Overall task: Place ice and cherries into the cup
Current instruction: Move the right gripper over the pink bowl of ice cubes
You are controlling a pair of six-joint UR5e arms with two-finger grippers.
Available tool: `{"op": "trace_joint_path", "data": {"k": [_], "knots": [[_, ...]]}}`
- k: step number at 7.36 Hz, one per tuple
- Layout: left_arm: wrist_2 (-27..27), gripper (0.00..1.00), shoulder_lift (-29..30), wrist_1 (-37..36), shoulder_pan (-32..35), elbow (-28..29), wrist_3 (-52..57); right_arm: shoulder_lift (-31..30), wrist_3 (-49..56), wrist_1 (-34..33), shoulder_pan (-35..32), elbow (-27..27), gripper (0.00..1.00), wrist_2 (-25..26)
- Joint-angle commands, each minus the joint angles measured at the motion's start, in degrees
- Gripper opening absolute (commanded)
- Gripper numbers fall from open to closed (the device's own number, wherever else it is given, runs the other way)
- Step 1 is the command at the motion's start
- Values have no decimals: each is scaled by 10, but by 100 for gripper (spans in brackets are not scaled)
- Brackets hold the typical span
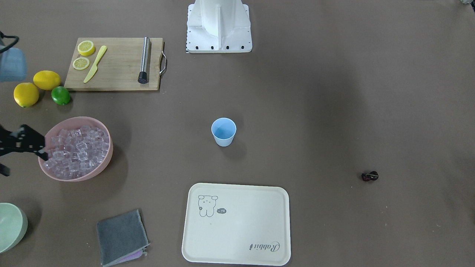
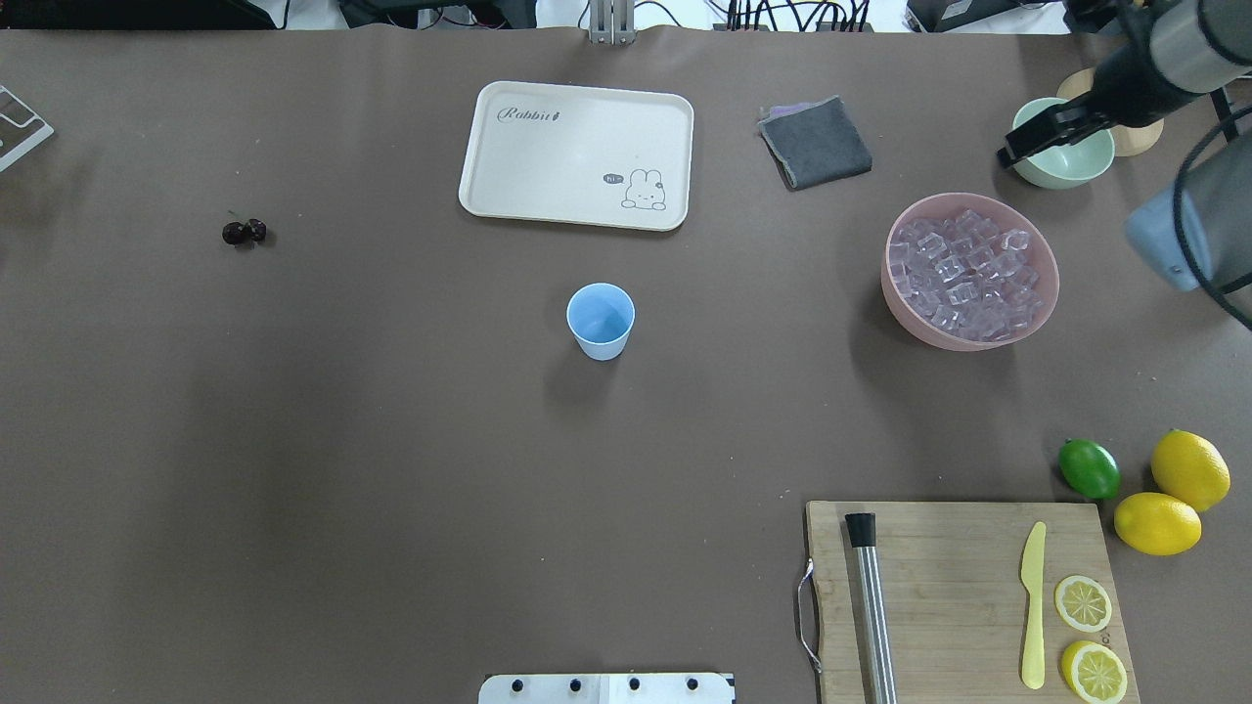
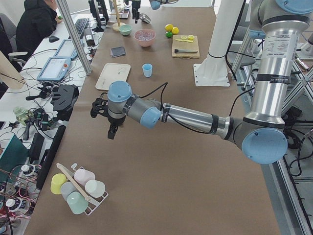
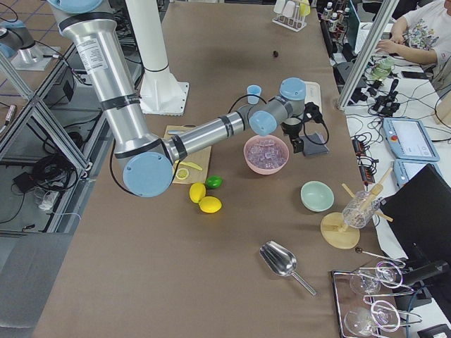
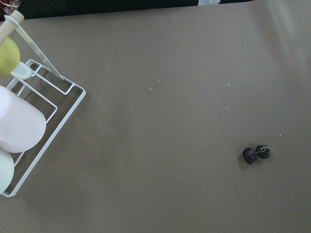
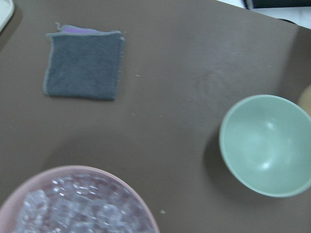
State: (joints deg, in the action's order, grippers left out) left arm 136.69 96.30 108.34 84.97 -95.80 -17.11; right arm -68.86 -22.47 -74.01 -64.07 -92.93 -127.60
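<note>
The light-blue cup (image 2: 600, 321) stands upright near the middle of the tabletop (image 2: 391, 469), nothing visible inside it, just in front of the cream tray (image 2: 548, 166). The ice (image 2: 963, 279) is heaped in the pink bowl (image 2: 905, 315) on the robot's right, well apart from the cup. The cherries (image 2: 244, 233) lie on the bare tabletop far off to the robot's left. The right tool (image 2: 1017, 147) hangs above the tabletop near the pink bowl and the pale green bowl (image 2: 1061, 174), touching nothing; its fingers are wide apart. The left tool (image 3: 105, 120) hovers above the tabletop on the cherries' side, and its fingers are wide apart too
</note>
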Motion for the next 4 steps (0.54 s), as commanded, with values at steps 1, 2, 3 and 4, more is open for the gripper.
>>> {"op": "trace_joint_path", "data": {"k": [1, 2, 3, 4], "knots": [[0, 97, 2, 0, -1, -2, 1, 7, -28, 2, 53, 2, 93, 21], [0, 98, 2, -1, -1, -4, 1, -1, -27, 2, 61, 2, 93, 26], [0, 97, 3, 0, -1, -3, -1, 5, -27, 1, 64, 2, 88, 24], [0, 97, 3, 0, -1, 0, 1, -6, -28, 2, 75, 8, 88, 29]]}}
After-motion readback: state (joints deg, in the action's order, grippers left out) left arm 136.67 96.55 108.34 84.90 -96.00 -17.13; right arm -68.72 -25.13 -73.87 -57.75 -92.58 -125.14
